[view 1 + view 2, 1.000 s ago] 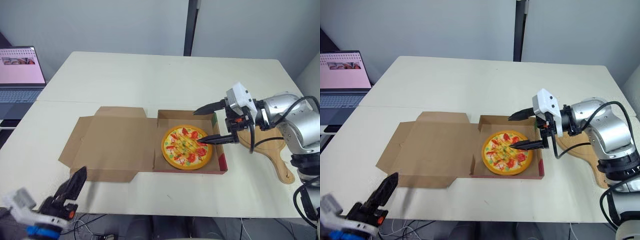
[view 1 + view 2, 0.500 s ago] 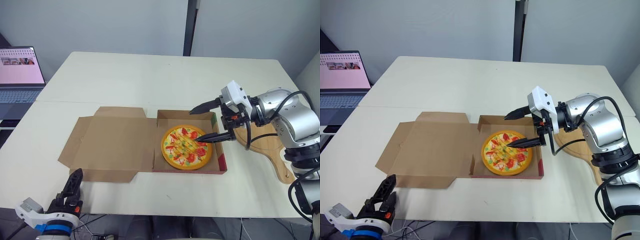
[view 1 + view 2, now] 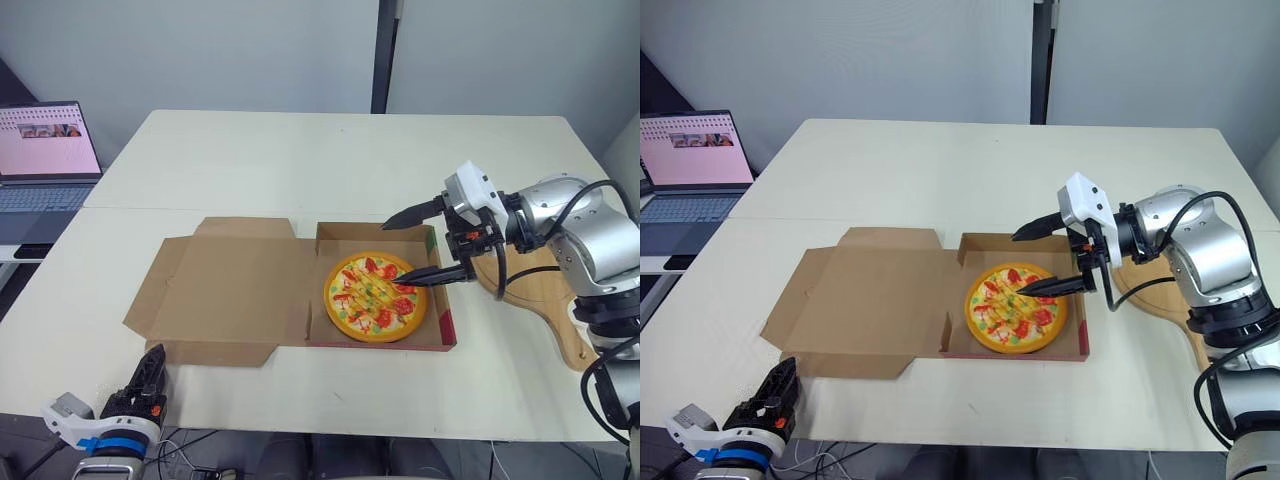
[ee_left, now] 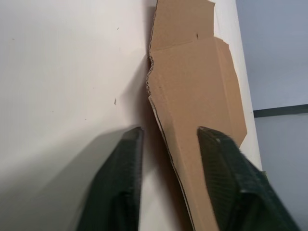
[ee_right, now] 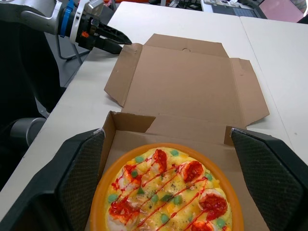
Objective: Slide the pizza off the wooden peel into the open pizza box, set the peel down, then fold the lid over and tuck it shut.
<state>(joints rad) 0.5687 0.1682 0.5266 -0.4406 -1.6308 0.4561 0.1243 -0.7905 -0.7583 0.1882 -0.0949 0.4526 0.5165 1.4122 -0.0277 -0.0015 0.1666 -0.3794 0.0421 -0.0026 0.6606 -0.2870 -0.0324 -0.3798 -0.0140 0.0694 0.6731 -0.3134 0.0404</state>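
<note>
The pizza point(image 3: 374, 309) lies in the tray of the cardboard box point(image 3: 441, 332), whose lid point(image 3: 235, 290) is spread flat to the left. The wooden peel point(image 3: 545, 300) rests on the table right of the box. My right gripper point(image 3: 393, 254) hovers open over the tray's right half, one finger above the pizza's right edge. My left gripper point(image 3: 152, 360) sits low at the table's front edge, just off the lid's front-left corner. In the left wrist view its fingers point(image 4: 122, 183) stand a small gap apart, with the lid's edge point(image 4: 163, 130) running ahead between them, nothing gripped.
An open laptop point(image 3: 45, 160) stands on a side table at the far left. Bare tabletop point(image 3: 330, 160) stretches behind the box. The table's front edge point(image 3: 330, 432) runs close below the box.
The left gripper has dropped toward the front edge and its fingers have narrowed. The right gripper has stayed still over the pizza. The camera has shifted a little.
</note>
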